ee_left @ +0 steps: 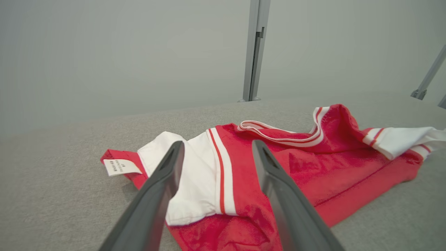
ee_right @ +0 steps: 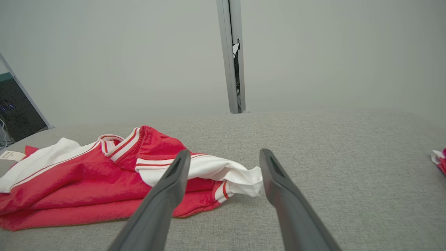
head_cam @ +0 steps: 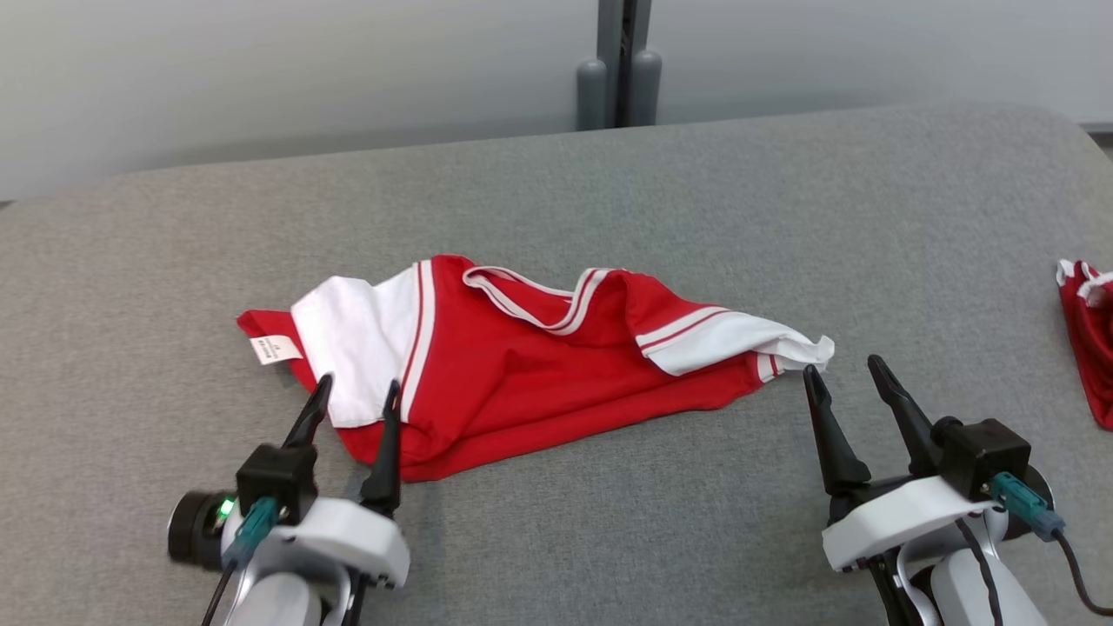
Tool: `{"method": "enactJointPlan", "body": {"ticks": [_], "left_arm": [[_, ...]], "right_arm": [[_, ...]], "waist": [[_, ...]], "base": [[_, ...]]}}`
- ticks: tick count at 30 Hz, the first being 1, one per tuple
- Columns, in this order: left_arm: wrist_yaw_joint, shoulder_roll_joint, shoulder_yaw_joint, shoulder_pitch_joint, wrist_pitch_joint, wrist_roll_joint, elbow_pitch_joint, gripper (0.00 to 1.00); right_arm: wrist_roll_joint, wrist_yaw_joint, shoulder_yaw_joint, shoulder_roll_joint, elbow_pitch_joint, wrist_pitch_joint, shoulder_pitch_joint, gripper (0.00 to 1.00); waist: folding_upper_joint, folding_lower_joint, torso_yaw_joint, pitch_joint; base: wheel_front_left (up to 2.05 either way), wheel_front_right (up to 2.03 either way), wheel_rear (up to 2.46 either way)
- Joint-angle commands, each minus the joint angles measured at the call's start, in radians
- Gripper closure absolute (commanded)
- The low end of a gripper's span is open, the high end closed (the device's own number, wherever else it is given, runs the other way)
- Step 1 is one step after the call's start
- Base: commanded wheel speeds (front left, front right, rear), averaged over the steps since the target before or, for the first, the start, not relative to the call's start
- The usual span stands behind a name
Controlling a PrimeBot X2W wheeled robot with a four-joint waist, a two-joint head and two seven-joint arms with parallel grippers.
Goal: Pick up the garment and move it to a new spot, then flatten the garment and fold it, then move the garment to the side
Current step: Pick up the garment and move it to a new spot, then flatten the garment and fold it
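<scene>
The red garment with white sleeves and striped trim lies crumpled in the middle of the grey fabric-covered bench, stretched from left to right. One white sleeve lies at its left end and the other trails off to a point at its right end.

A second red-and-white piece of cloth sits at the bench's right edge, well apart from the garment. Beyond the far edge a grey post rises against a pale wall. In the right wrist view a dark panel leans at the far left. Nothing lies between either hand and the garment.

A small white label sticks out at the garment's left end, next to the white sleeve. It bears a few lines of dark print, too small to read.

The left hand is spread, its two dark fingers reaching over the left sleeve and the striped seam — they do not touch the cloth. The right hand is spread too, empty, with its inner fingertip just beside the tip of the right sleeve.
</scene>
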Motion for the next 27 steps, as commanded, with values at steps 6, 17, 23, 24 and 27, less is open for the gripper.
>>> {"method": "enactJointPlan", "body": {"ticks": [6, 17, 23, 24, 27], "left_arm": [[-0.012, -0.008, 0.109, 0.153, -0.002, 0.056, -0.052, 0.0], [-0.01, -0.028, 0.211, 0.318, -0.002, 0.081, -0.123, 0.0], [-0.007, -0.03, 0.198, 0.321, -0.002, 0.068, -0.133, 0.0], [-0.005, -0.03, 0.192, 0.32, -0.002, 0.061, -0.131, 0.0], [-0.002, -0.029, 0.175, 0.306, -0.002, 0.056, -0.127, 0.0]], "right_arm": [[-0.005, 0.0, 0.011, -0.006, 0.022, 0.0, 0.04, 0.0], [-0.005, 0.0, 0.022, -0.006, 0.042, 0.0, 0.09, 0.0], [-0.009, 0.0, 0.027, -0.006, 0.041, 0.0, 0.084, 0.0], [-0.008, 0.0, 0.029, -0.006, 0.04, 0.0, 0.081, 0.0], [-0.009, 0.0, 0.033, -0.006, 0.039, 0.0, 0.074, 0.0]], "waist": [[0.0, 0.0, 0.039, -0.063], [0.0, 0.0, 0.057, -0.103], [0.0, 0.0, 0.067, -0.096], [0.0, 0.0, 0.069, -0.094], [0.0, 0.0, 0.077, -0.087]], "base": [[0.0, 0.0, 0.0], [0.0, 0.0, 0.0], [0.0, 0.0, 0.0], [0.0, 0.0, 0.0], [0.0, 0.0, 0.0]]}}
